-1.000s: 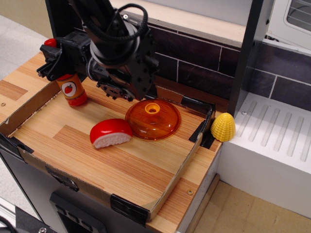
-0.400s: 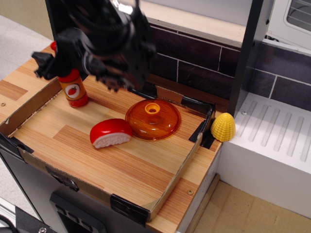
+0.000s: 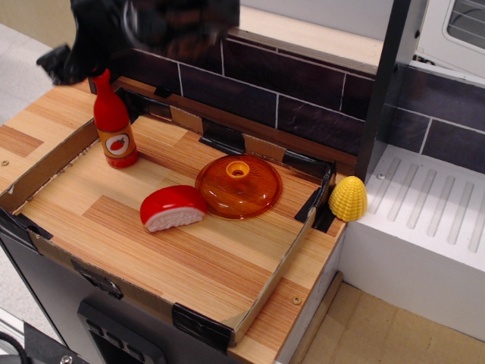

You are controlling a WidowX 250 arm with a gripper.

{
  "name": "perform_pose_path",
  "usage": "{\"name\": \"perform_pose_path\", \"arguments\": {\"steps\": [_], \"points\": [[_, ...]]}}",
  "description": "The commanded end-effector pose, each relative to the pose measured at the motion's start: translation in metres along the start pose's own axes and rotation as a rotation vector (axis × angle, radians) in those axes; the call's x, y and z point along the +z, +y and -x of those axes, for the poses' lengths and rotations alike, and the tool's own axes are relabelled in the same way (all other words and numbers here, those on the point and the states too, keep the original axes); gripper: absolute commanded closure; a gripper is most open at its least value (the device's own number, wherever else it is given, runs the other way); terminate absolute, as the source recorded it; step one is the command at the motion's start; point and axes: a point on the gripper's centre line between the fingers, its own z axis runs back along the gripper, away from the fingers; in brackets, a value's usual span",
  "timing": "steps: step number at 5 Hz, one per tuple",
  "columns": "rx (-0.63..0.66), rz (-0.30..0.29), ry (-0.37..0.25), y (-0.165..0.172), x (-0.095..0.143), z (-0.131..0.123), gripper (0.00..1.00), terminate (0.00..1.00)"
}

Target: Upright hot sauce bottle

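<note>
The arm's dark, motion-blurred body fills the top-left of the view, above and behind the hot sauce bottle (image 3: 114,125), cut off by the upper edge of the picture. Its gripper (image 3: 64,62) reaches out to the left of the bottle's cap and sits slightly higher than it, clear of the bottle's body, though blur makes it hard to tell whether it touches the cap. Only a black smeared shape of the fingers shows, so how the jaws stand cannot be made out.
</note>
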Motion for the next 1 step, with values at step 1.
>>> {"name": "perform_pose_path", "arguments": {"steps": [1], "points": [[0.053,0.019,0.002,-0.0003,0.0081,-0.0061,0.0,1.0]]}}
